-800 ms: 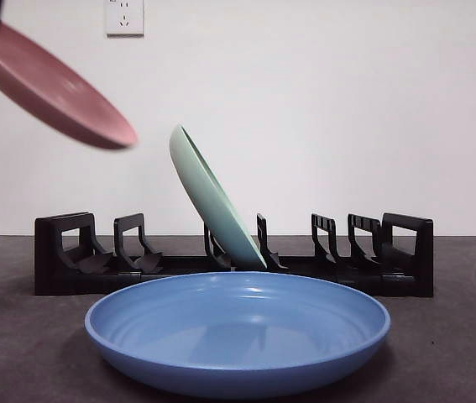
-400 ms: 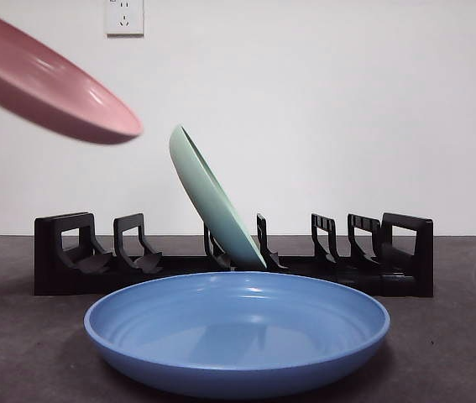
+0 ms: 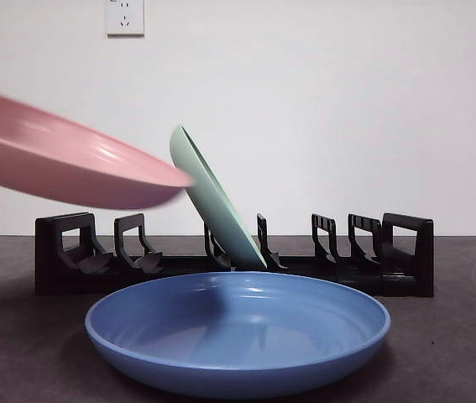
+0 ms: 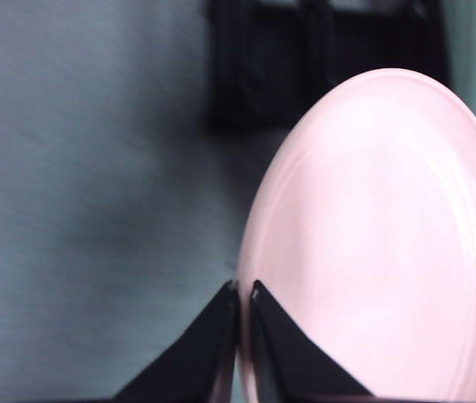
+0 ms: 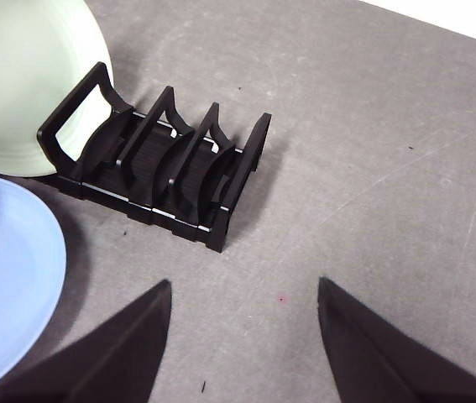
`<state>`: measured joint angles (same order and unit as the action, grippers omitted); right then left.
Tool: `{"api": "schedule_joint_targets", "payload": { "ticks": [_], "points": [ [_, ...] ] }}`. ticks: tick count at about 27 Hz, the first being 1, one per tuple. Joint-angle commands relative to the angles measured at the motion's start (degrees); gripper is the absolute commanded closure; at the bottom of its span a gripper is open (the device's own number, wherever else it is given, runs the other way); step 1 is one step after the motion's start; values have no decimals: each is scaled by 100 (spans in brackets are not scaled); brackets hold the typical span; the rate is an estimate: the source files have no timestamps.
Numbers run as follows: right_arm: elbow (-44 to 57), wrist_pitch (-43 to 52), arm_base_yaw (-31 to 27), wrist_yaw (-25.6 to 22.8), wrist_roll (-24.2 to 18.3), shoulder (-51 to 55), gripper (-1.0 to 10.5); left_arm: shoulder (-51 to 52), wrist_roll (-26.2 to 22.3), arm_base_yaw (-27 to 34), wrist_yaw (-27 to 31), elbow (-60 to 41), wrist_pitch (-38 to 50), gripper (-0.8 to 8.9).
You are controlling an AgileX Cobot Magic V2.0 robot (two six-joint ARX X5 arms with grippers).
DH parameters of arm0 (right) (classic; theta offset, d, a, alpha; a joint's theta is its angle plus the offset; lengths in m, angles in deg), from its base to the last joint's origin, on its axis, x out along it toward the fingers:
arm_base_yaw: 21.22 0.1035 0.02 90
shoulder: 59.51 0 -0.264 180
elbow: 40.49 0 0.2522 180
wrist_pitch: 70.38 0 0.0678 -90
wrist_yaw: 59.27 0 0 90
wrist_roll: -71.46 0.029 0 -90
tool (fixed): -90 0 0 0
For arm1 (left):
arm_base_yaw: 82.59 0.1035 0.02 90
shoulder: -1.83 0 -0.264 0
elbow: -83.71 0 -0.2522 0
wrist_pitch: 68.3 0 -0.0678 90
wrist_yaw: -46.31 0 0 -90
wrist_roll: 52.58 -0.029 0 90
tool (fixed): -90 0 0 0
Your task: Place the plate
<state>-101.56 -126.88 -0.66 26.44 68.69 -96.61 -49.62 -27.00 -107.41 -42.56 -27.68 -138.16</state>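
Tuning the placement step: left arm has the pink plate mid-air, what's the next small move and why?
Probably keep the pink plate nearly flat and lower it onto the blue plate. It hangs nearly flat in front of the rack, by the blue plate, pinched at its rim by the left gripper, and its edge is close to the leaning green plate.

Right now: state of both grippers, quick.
Left gripper: shut on the pink plate.
Right gripper: open, holding nothing.
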Motion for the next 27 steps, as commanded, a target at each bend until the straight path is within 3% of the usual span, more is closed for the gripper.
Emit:
{"api": "schedule_joint_targets", "payload": {
  "ticks": [1,7,18,27],
  "points": [
    [-26,26,20,-15,46,-22,670,-46,540,-142,-444,-380,603,804],
    [-26,26,20,-15,46,-22,670,-592,901,-566,-575,-977,1513,804],
    [-26,26,20,-17,46,-22,670,-2284,1137,-1134,-575,-992,2911,804],
    [-26,26,20,-17,59,-22,670,-2975,1134,-1318,-575,-992,3265,769]
  ]
}}
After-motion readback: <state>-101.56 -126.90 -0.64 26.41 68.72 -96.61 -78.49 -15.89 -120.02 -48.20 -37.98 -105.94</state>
